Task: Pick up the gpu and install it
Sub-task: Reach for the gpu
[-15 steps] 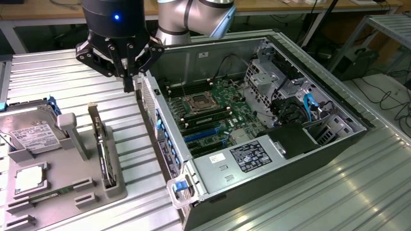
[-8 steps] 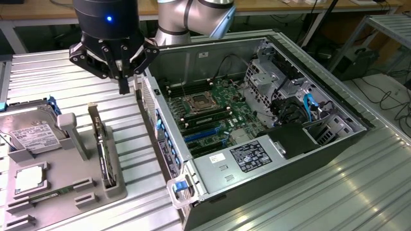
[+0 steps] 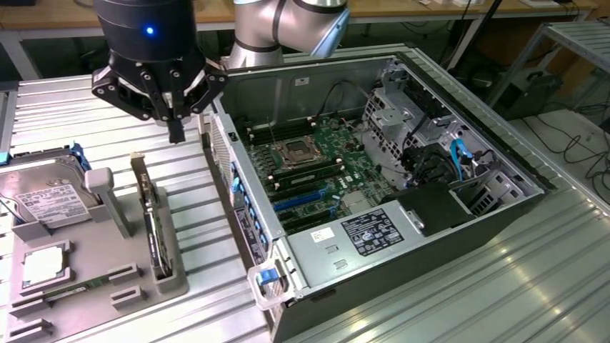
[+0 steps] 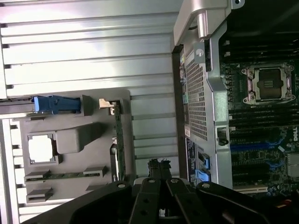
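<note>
The gpu stands on its long edge in a slot of the grey holder, its silver bracket end toward the back. In the wrist view the gpu appears edge-on as a thin dark card. My gripper hangs above the ribbed table beside the card's length, between the holder and the computer case. Its fingers are shut together with nothing between them. The same shut fingers show in the wrist view as the gripper, beside the card and clear of it.
The case lies open on its side, motherboard and blue slots exposed. The holder also carries a silver hard drive with a blue handle, a processor and a green memory stick. Ribbed metal table surrounds everything.
</note>
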{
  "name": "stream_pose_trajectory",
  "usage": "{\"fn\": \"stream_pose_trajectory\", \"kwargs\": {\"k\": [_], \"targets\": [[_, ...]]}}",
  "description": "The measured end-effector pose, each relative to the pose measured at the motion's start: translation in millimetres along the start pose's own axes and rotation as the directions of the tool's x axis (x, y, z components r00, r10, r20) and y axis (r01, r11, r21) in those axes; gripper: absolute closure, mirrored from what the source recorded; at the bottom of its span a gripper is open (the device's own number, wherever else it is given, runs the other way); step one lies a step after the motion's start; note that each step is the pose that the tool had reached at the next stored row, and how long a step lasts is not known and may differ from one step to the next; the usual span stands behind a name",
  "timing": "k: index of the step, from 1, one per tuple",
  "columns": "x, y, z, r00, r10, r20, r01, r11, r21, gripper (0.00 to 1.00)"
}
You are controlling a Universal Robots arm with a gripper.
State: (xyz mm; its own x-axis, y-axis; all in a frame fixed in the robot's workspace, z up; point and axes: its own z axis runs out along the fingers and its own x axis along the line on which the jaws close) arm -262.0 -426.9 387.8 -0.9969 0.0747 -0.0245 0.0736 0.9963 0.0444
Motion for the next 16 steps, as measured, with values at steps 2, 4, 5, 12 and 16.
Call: {"fn": "stream_pose_trajectory", "kwargs": {"k": [2, 4, 5, 12, 16], "targets": [[1.9, -0.9, 0.0, 1.0, 0.0, 0.0, 0.0, 1.0, 0.0, 0.89], [3.8, -1.7, 0.0, 1.0, 0.0, 0.0, 0.0, 1.0, 0.0, 0.89], [5.4, -2.4, 0.0, 1.0, 0.0, -0.0001, 0.0, 1.0, 0.0001, 0.89], [14.4, -6.1, 0.1, 1.0, 0.0, -0.0001, 0.0, 1.0, 0.0, 0.89], [19.4, -10.1, 0.5, 1.0, 0.0, -0.0001, 0.0, 1.0, 0.0, 0.89]]}}
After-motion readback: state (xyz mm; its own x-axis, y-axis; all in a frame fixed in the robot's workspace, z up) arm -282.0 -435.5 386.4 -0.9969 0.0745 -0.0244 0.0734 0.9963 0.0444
